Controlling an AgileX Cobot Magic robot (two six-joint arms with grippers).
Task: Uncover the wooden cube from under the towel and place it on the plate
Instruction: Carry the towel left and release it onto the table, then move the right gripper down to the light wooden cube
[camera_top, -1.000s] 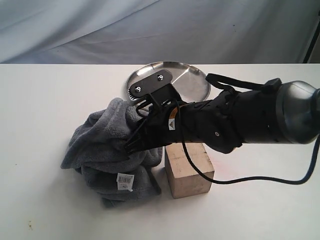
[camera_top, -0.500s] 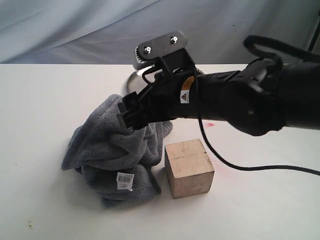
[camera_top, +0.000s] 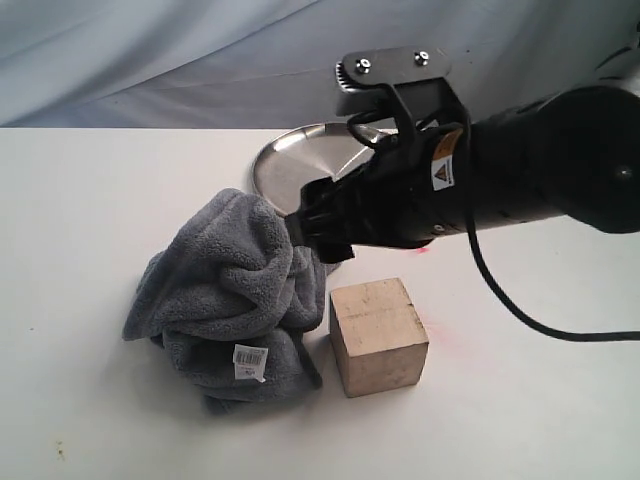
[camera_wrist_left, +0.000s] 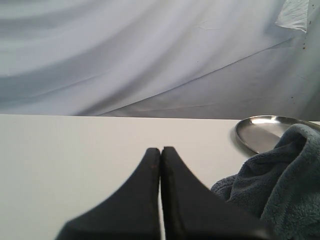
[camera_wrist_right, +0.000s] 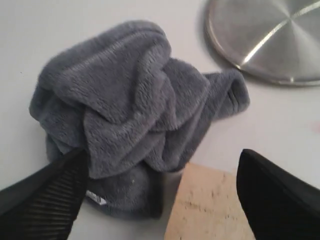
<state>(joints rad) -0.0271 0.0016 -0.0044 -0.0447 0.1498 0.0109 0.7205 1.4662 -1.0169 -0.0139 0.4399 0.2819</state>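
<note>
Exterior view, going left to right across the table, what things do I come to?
On the table: towel → cube. The plate lies farther back and overlaps both in that direction, so it has no clear place in the order.

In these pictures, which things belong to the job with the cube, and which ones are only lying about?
Belongs to the job:
wooden cube, already uncovered
towel, bunched beside it
plate
right gripper, open above the towel

Only there:
table
backdrop cloth
left gripper, shut on nothing
</note>
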